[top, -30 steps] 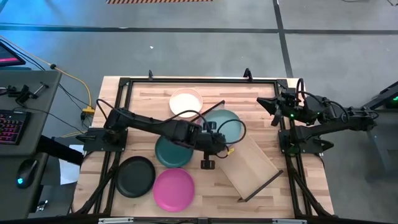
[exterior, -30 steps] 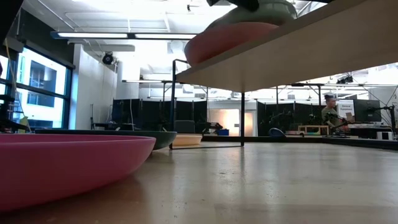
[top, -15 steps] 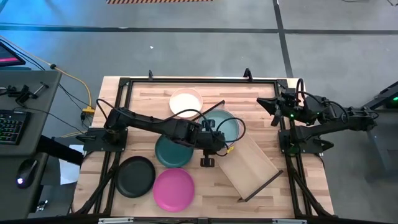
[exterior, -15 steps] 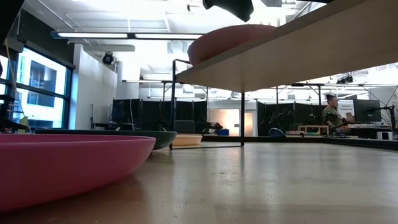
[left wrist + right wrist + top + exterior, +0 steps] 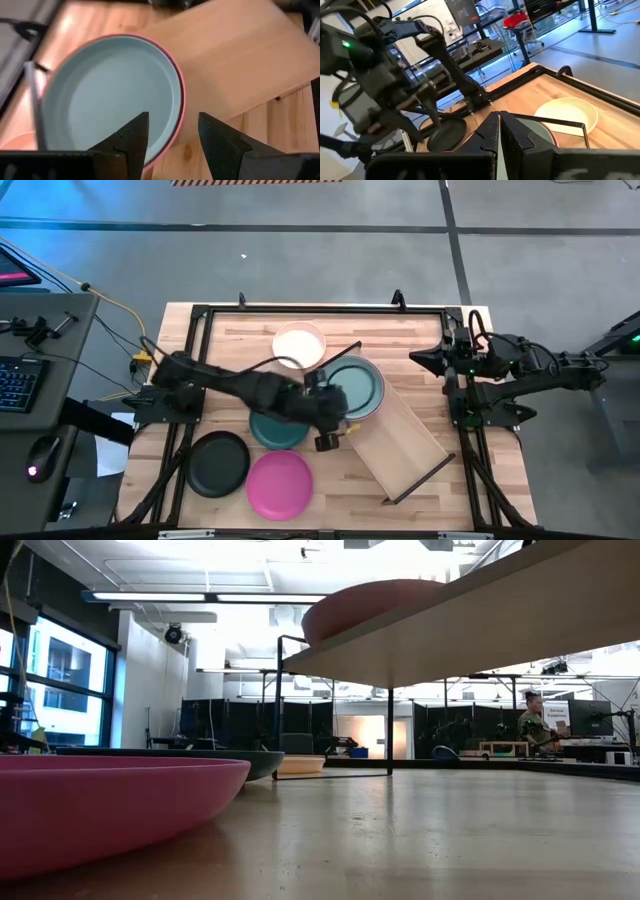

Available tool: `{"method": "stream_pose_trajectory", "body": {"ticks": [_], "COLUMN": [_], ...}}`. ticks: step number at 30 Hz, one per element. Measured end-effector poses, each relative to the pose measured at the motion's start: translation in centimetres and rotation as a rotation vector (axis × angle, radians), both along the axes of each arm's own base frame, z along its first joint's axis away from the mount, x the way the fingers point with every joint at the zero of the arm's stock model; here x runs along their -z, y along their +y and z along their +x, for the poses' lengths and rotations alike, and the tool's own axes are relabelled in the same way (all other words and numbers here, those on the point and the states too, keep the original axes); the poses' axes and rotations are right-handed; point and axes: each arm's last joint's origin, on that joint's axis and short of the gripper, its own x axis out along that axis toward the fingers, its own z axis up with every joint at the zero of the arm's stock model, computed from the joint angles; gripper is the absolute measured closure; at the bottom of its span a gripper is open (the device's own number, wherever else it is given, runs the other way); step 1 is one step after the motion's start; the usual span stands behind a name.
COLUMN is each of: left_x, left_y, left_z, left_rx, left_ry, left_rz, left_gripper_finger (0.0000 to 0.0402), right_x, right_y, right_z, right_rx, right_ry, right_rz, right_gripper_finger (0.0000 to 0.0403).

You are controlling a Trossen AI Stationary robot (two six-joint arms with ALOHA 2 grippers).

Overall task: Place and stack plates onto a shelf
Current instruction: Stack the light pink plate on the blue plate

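Judging by how things lie, you are between plates: 2 of the 6 sit on the shelf [image 5: 392,432], the pale teal plate [image 5: 357,387] nested on the light pink plate [image 5: 178,107], whose rim rings it in the left wrist view. That stack occupies the shelf's 10 o'clock end; the 4 o'clock end of the board is bare.

Your left gripper [image 5: 328,430] hangs just off the stack at about 7 o'clock from it, to the right of the dark green plate [image 5: 276,427]. Its fingers [image 5: 131,140] stand parted with a clear gap between them, and nothing is held or touched; only plate rim and board show through the gap.

The next move, as I read it, is picking 1 of the 4 plates left on the table: dark green to the left of your left gripper, the cream plate [image 5: 299,344] at 11 o'clock from the stack, the black plate [image 5: 219,463] and the magenta plate [image 5: 279,483] toward 7 o'clock. You would need to get 1 finger under a rim and pinch, then set it on the bare end.

Your right gripper [image 5: 499,131] waits at the table's 3 o'clock edge, fingers pressed together, empty.
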Motion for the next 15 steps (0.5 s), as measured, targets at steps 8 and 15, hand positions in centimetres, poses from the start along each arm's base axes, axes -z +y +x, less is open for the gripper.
{"method": "stream_pose_trajectory", "body": {"ticks": [8,15], "left_x": [1.5,2.0], "left_y": [-0.2,3.0], "left_z": [-6.0,-11.2], "left_rx": [-0.158,-0.203], "left_ry": [-0.289,-0.564], "left_rz": [-0.104,-0.262], "left_gripper_finger": [0.0241,0.0241], "right_x": [0.0,0.1], "right_y": [0.2,0.3], "right_z": [0.1,0.2], "right_rx": [-0.065,-0.113], "right_ry": [0.013,0.021], "right_rz": [-0.055,-0.055], "right_gripper_finger": [0.0402,0.0402]}}
